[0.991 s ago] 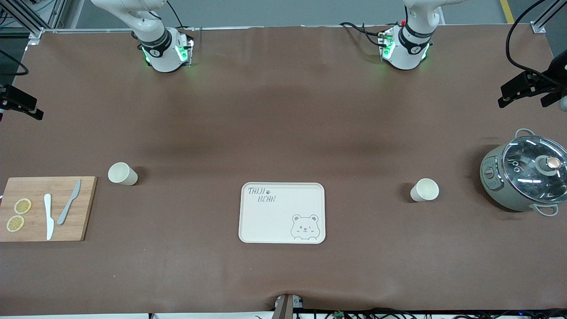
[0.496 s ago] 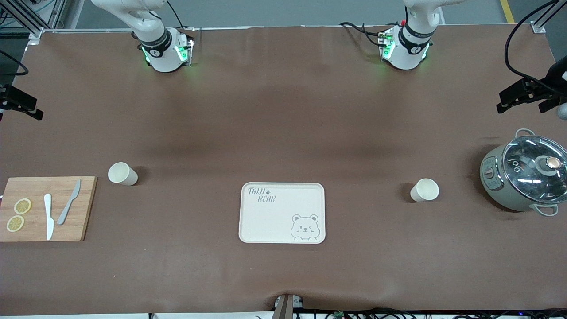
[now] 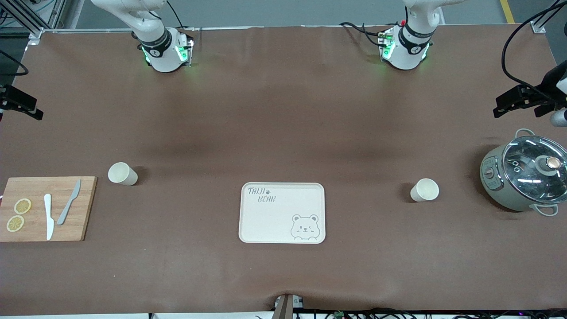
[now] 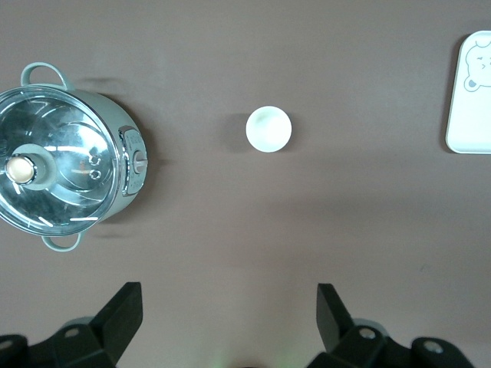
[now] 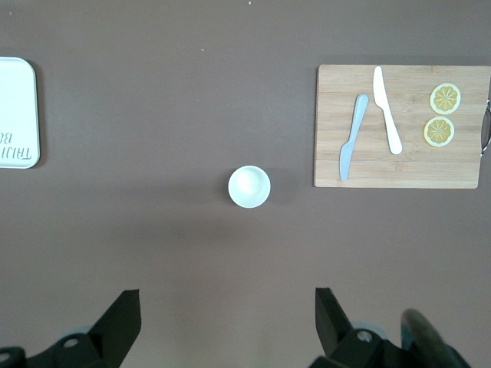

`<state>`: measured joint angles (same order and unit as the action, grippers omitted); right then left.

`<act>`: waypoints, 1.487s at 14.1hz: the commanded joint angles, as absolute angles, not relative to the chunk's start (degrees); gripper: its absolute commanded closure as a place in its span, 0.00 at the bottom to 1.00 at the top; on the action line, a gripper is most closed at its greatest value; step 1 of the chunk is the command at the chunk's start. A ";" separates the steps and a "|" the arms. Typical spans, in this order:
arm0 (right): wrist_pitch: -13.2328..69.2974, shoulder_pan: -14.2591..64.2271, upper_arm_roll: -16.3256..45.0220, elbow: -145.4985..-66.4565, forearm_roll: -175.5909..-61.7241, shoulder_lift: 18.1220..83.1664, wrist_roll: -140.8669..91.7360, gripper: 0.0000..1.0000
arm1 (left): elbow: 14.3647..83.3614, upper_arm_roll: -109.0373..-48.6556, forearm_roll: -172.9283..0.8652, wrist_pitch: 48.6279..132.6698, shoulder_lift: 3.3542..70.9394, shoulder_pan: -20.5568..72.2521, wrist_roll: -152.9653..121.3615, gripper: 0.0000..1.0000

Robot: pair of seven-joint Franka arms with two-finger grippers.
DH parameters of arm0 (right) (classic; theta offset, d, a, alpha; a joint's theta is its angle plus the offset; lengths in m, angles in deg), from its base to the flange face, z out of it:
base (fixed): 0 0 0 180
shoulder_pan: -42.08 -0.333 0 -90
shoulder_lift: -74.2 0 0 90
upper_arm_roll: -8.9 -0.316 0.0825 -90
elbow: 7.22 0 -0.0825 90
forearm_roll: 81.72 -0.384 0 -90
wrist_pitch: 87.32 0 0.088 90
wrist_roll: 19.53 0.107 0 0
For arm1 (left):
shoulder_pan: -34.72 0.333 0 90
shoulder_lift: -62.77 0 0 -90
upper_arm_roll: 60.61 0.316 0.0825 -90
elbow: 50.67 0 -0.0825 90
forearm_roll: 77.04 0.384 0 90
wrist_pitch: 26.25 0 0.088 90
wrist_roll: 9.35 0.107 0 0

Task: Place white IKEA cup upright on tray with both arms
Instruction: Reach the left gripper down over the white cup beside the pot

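The cream tray [image 3: 282, 221] with the bear drawing lies in the middle of the table, with nothing on it. One white cup [image 3: 424, 190] stands upright between the tray and the pot; it also shows in the left wrist view [image 4: 268, 129]. A second white cup [image 3: 122, 173] stands upright beside the cutting board; it also shows in the right wrist view [image 5: 249, 186]. My left gripper [image 3: 522, 104] [image 4: 228, 295] is open and empty, high over the table's left-arm end. My right gripper [image 3: 22, 106] [image 5: 227, 295] is open and empty, high over the right-arm end.
A grey-green pot with a glass lid [image 3: 525, 177] stands at the left arm's end. A bamboo cutting board [image 3: 82, 208] with two knives and two lemon slices lies at the right arm's end. The tray's edge shows in both wrist views [image 4: 469, 100] [image 5: 17, 115].
My left gripper has drifted slightly toward the middle of the table. The right gripper, the cups and the tray have not moved.
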<state>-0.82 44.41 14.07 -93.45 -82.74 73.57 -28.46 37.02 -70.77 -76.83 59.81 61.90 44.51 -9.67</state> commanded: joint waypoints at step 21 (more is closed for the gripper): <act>-0.93 45.95 13.38 -93.18 -82.87 73.41 -27.80 0.00 | 56.55 -71.16 -77.04 91.51 53.11 44.83 -9.88 0.00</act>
<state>-0.78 44.78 14.17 -93.48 -82.74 73.51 -28.41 54.30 -70.97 -76.83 88.17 53.02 44.50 -9.67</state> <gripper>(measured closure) 0.000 0.000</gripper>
